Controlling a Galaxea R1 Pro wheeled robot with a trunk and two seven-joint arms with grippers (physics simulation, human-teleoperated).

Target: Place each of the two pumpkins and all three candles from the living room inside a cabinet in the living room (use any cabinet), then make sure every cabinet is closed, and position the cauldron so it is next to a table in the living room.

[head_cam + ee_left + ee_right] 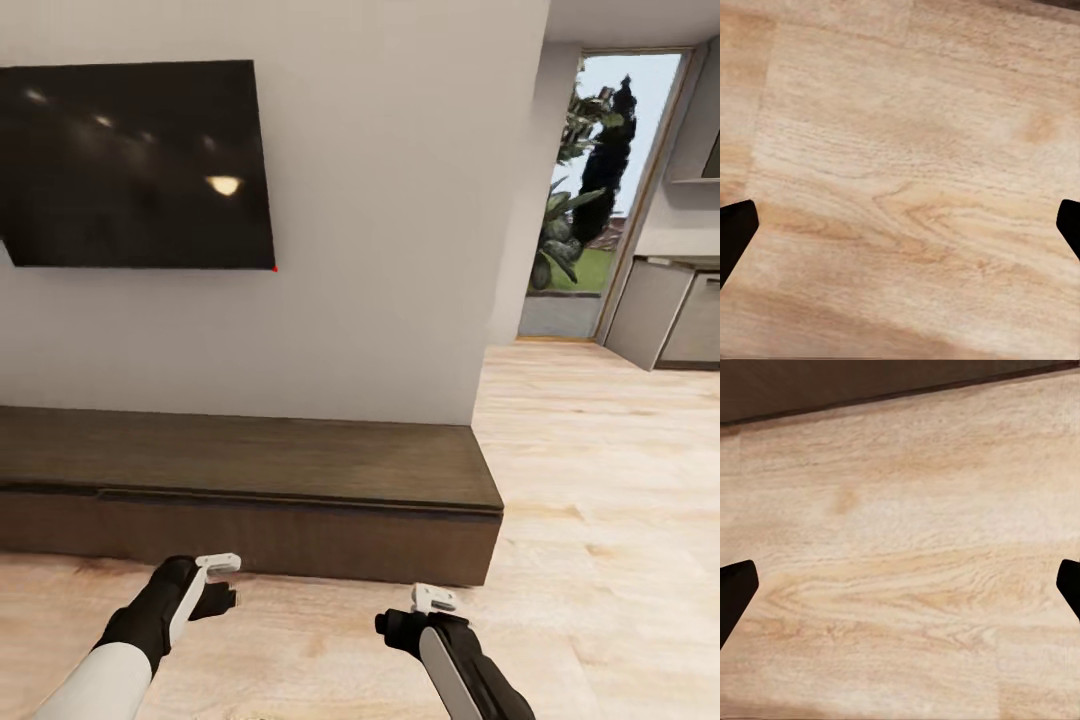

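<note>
Both arms hanging low over wood floor (900, 180), pointing down. Left gripper (222, 585) and right gripper (425, 606) jaws spread wide, holding nothing. Cabinet (250, 470) sitting just ahead against wall, drawers closed.

Left gripper (215, 580) and right gripper (425, 605) low, jaws spread, empty.

The head view looks forward and down from close by at the cabinet (250, 480), the wall and the wooden floor (600, 560). Both wrist views face down, close over that floor (900, 165); the right one's dark strip is probably the cabinet's (870, 386) base.
</note>
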